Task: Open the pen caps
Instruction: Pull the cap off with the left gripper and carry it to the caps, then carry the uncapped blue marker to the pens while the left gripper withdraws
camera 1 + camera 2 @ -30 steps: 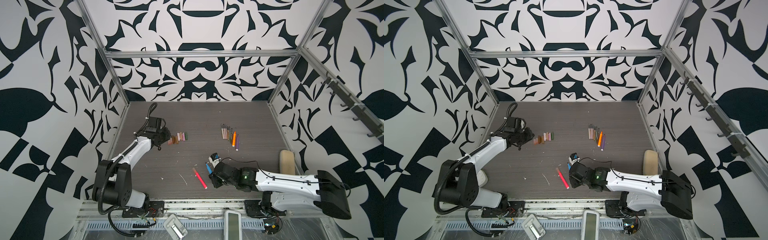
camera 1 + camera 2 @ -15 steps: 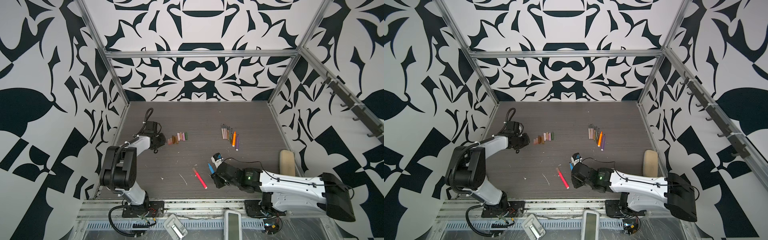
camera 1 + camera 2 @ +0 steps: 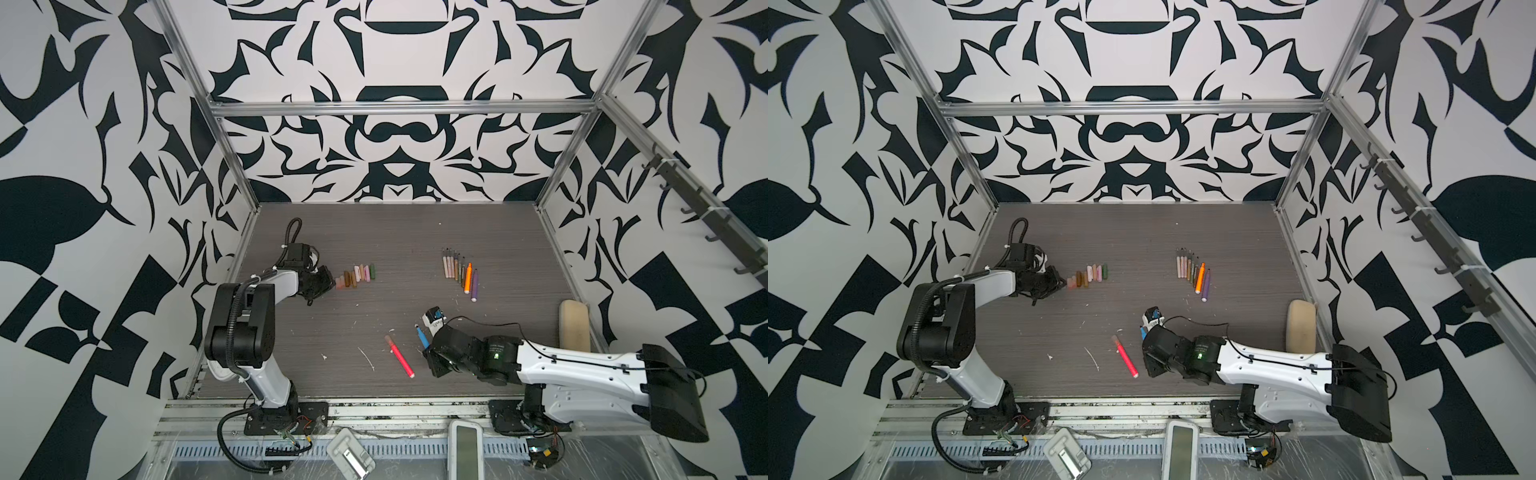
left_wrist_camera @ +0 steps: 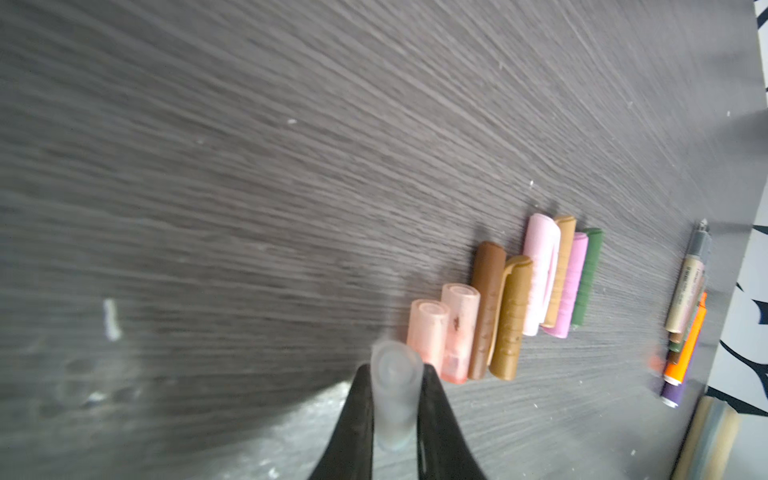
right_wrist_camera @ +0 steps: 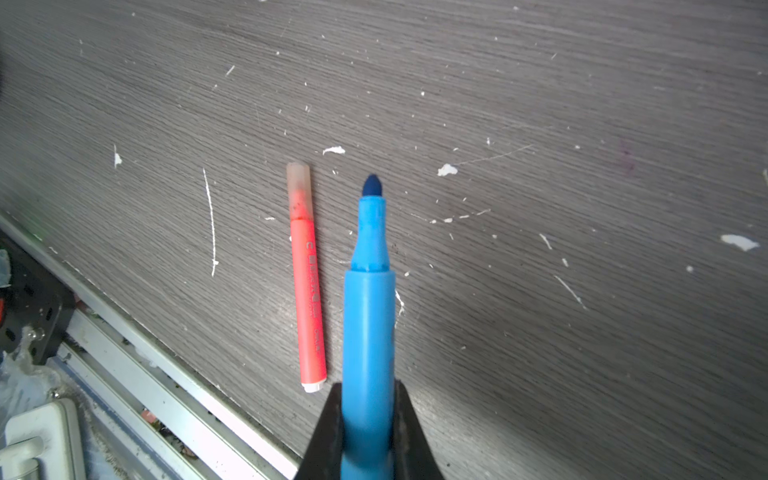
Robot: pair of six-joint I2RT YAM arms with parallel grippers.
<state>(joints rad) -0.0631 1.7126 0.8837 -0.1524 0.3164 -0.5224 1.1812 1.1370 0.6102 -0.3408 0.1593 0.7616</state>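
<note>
Frosted cap (image 4: 392, 415) clenched in left gripper (image 4: 392, 370), cap row (image 4: 519, 291) just ahead of its jaws, right gripper (image 5: 368, 386) pinching the uncapped blue pen (image 5: 368, 316), so only the coral pen (image 5: 307, 299) beside looks left.

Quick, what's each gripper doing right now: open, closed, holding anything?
Left gripper: closed, holding a translucent cap.
Right gripper: closed, holding the uncapped blue pen.

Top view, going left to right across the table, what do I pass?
Left gripper pinching a clear cap → row of pen caps → pink-red pen → blue pen, uncapped, in the right gripper → row of pens → beige pad.
</note>
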